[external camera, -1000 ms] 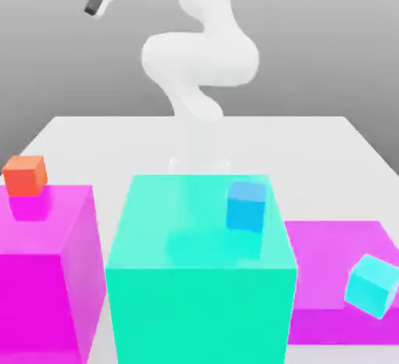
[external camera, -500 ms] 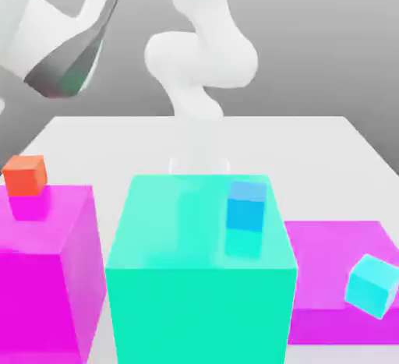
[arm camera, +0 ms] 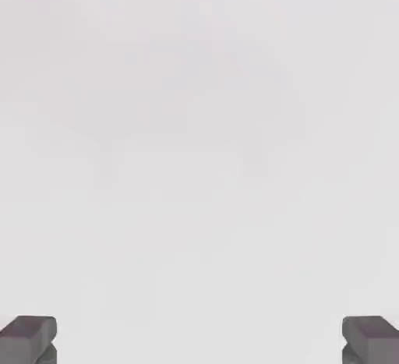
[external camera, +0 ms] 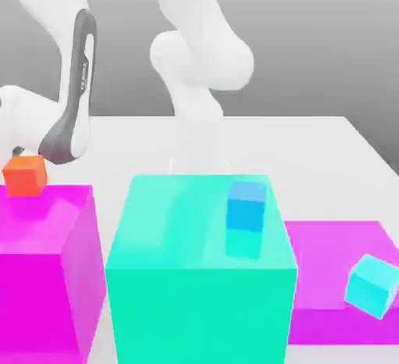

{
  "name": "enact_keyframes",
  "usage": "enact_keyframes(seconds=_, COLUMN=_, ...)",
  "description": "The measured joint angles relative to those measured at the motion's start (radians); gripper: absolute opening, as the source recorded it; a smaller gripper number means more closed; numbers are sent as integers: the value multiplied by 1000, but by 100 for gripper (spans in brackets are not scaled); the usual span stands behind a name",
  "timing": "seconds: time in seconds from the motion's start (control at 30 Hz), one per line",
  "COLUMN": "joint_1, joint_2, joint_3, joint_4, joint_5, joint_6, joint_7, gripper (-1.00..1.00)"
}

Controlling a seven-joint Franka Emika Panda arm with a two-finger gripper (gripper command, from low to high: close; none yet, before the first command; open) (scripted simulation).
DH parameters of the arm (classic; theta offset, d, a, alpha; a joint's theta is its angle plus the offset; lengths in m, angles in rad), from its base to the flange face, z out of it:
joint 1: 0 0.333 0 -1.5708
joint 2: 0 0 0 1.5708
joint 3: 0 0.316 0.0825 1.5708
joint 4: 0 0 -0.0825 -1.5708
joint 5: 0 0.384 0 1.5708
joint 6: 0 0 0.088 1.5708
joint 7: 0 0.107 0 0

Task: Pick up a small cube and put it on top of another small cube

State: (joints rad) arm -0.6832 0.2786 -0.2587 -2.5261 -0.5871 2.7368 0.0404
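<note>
Exterior view: magenta block (external camera: 43, 292) bears the orange-red cube (external camera: 24, 176); the gripper (arm camera: 199, 339) is wide open.

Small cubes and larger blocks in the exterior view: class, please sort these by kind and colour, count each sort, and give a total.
Small orange-red cube: 1
Small blue cube: 1
Small cyan cube: 1
Large green block: 1
Magenta blocks: 2
Total: 6

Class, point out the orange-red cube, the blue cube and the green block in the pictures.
Orange-red cube (external camera: 24, 178): exterior view, front face.
Blue cube (external camera: 245, 214): exterior view, front face.
Green block (external camera: 199, 316): exterior view, front face.
</note>
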Motion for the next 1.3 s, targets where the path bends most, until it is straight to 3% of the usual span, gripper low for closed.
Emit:
enact_keyframes(seconds=0.5, joint_1=89, joint_2=-174, joint_3=37, joint_4=-237, joint_5=419, joint_6=37, joint_7=739, gripper=0)
enact_keyframes(seconds=0.8, joint_1=115, joint_2=-309, joint_3=34, joint_4=-398, joint_5=550, joint_6=134, joint_7=1258, gripper=0)
enact_keyframes(seconds=0.9, joint_1=108, joint_2=-248, joint_3=53, joint_4=-395, joint_5=616, joint_6=213, joint_7=1248, gripper=0)
enact_keyframes(seconds=1.07, joint_1=-18, joint_2=-75, joint_3=213, joint_4=-365, joint_5=732, joint_6=359, joint_7=1167, gripper=0)
enact_keyframes(seconds=1.1, joint_1=-43, joint_2=-45, joint_3=237, joint_4=-360, joint_5=734, joint_6=383, joint_7=1163, gripper=-100)
enact_keyframes(seconds=1.3, joint_1=-55, joint_2=-31, joint_3=249, joint_4=-358, joint_5=732, joint_6=397, joint_7=1165, gripper=-100)
